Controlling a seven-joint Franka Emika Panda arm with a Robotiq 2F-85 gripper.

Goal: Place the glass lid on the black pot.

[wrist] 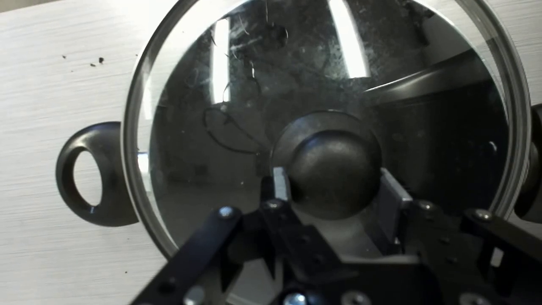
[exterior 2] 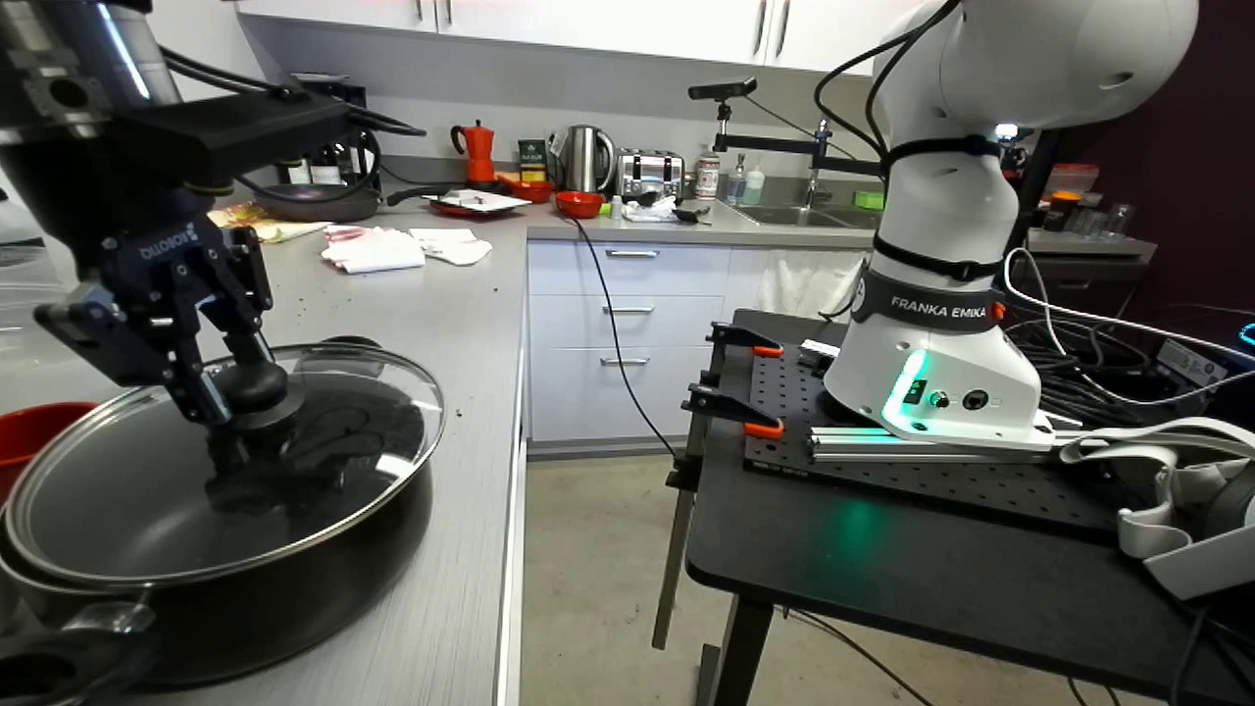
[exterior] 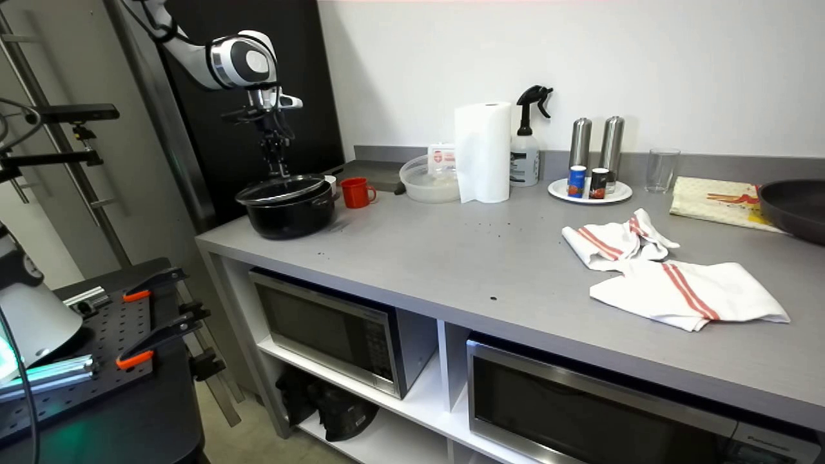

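The glass lid (exterior: pixel 276 189) is round, with a metal rim and a black knob. It lies over the black pot (exterior: pixel 291 220) at the counter's left end. In an exterior view the lid (exterior 2: pixel 343 471) looks slightly tilted and off-centre on the pot (exterior 2: pixel 324 598); whether it is fully seated cannot be told. My gripper (exterior: pixel 278 173) points down at the knob. In the wrist view my gripper (wrist: pixel 332 182) has one finger on each side of the knob, close against it. The pot's handle (wrist: pixel 115 182) sticks out left of the lid (wrist: pixel 203 169).
A red mug (exterior: pixel 356 193) stands just beside the pot, with a clear plastic tub (exterior: pixel 428 188) beyond it. A paper towel roll (exterior: pixel 483 154), spray bottle (exterior: pixel 525 158) and plate (exterior: pixel 559 192) stand along the wall. Striped towels (exterior: pixel 689 290) lie to the right. A dark panel (exterior: pixel 309 96) rises behind the arm.
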